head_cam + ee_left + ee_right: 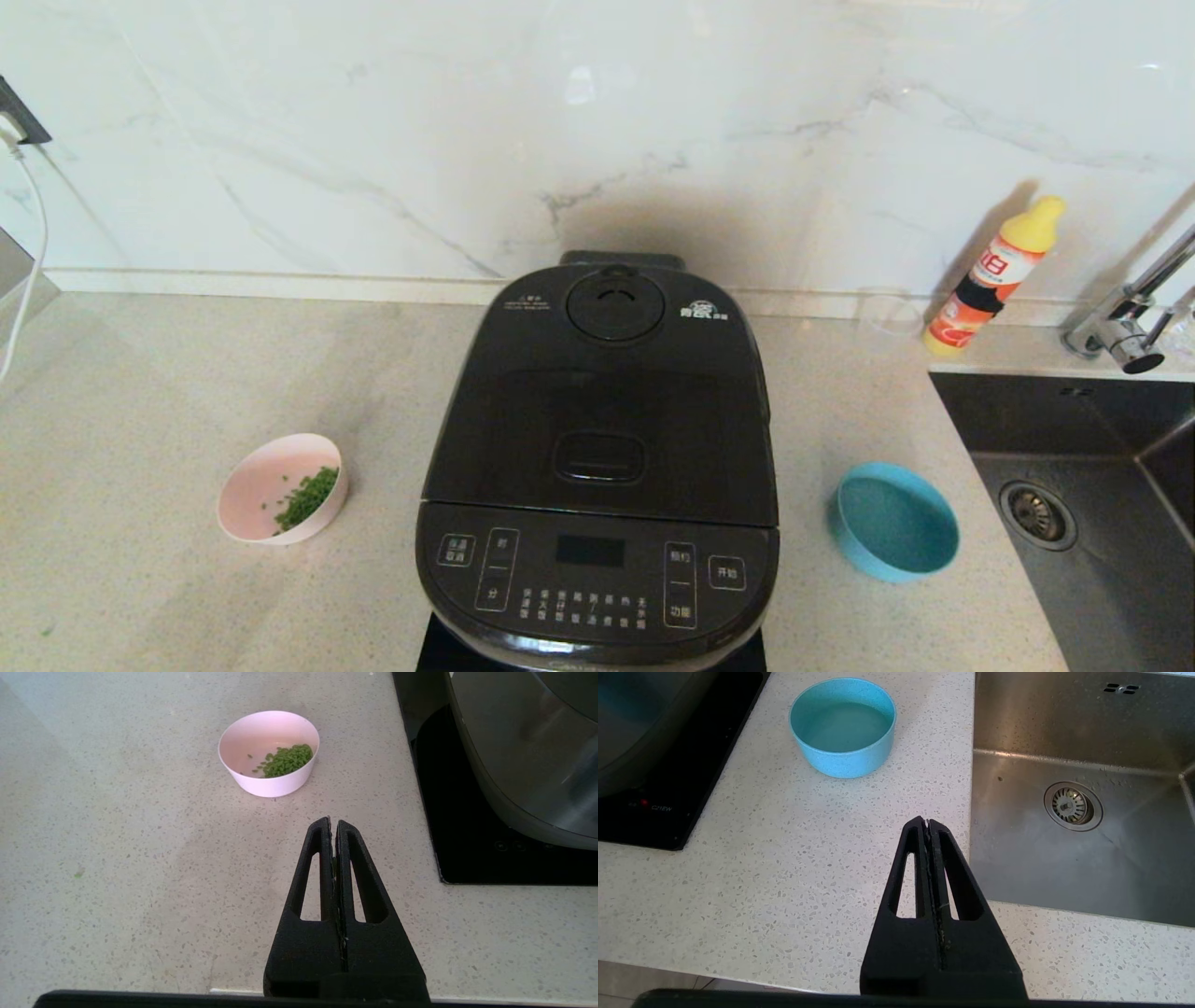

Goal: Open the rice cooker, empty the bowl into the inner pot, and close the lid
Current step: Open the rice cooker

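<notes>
The black rice cooker (597, 467) stands in the middle of the counter with its lid (602, 392) closed, so the inner pot is hidden. A pink bowl (283, 487) with green bits sits to its left; it also shows in the left wrist view (269, 752). A blue bowl (893, 521) sits to its right and looks empty in the right wrist view (843, 725). My left gripper (333, 822) is shut and empty above the counter, short of the pink bowl. My right gripper (927, 822) is shut and empty near the counter's front edge, short of the blue bowl. Neither gripper shows in the head view.
A steel sink (1083, 523) (1073, 807) with a tap (1130, 317) lies to the right, beside my right gripper. A yellow bottle (994, 275) stands at the wall. The cooker rests on a black hob (472, 826). A white cable (28, 243) hangs at far left.
</notes>
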Robot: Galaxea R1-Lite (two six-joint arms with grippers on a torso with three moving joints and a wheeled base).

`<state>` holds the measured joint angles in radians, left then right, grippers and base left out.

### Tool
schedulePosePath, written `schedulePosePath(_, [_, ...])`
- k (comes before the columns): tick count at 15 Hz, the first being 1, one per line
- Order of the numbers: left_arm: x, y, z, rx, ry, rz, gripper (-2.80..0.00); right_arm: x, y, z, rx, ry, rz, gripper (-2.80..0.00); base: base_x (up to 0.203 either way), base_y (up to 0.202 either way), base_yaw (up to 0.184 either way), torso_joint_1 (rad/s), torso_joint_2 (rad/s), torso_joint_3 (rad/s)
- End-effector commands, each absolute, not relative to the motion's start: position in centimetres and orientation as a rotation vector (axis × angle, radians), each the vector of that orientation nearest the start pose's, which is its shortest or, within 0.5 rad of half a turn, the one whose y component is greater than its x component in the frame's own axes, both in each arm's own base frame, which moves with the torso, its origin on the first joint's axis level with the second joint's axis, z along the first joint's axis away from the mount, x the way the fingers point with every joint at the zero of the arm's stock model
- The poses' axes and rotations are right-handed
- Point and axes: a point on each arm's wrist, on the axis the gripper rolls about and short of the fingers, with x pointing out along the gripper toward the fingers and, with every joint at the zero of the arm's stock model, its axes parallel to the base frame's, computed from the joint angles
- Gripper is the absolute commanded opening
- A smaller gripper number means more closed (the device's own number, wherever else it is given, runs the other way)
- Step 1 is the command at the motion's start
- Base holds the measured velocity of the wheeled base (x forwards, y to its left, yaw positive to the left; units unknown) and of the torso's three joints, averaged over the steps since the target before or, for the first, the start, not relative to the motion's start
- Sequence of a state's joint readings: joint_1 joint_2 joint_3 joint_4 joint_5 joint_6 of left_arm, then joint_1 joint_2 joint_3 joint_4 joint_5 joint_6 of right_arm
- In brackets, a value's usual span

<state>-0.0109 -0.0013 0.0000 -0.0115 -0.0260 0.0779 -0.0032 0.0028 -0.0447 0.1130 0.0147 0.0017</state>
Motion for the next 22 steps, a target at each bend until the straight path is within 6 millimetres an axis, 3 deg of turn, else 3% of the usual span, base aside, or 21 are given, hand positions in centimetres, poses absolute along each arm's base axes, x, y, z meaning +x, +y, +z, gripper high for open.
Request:
schedulePosePath(1, [-2.2,0.0,7.4,0.084,-0.006,-0.035,-2.80,-2.6,0.0,7.6,0.004,0.071,0.012,-2.80,0.000,0.000,0.000,0.000,0.00,0.000])
schedulePosePath(11, [-2.3,0.0,7.6,0.078,-0.003,-0.032,-2.80,-2.6,0.0,7.6,0.004,0.071,0.012,-2.80,0.000,0.000,0.000,0.000,0.00,0.000])
schedulePosePath(17, [-4.0,0.0,14.4,0.026,-0.080,-0.042,-2.80,-2.6,0.0,7.6,0.004,0.071,0.012,-2.80,0.000,0.000,0.000,0.000,0.00,0.000])
schedulePosePath(20, [-3.2,-0.1,18.4,0.006,-0.058,-0.052,-2.80,-2.6,0.0,7.6,0.004,0.071,0.011,-2.80,0.000,0.000,0.000,0.000,0.00,0.000])
schedulePosePath(22, [-1.3,-0.1,21.0,-0.015,-0.002,-0.083,-2.80,-2.6,0.0,7.6,0.004,0.071,0.011,-2.80,0.000,0.000,0.000,0.000,0.00,0.000])
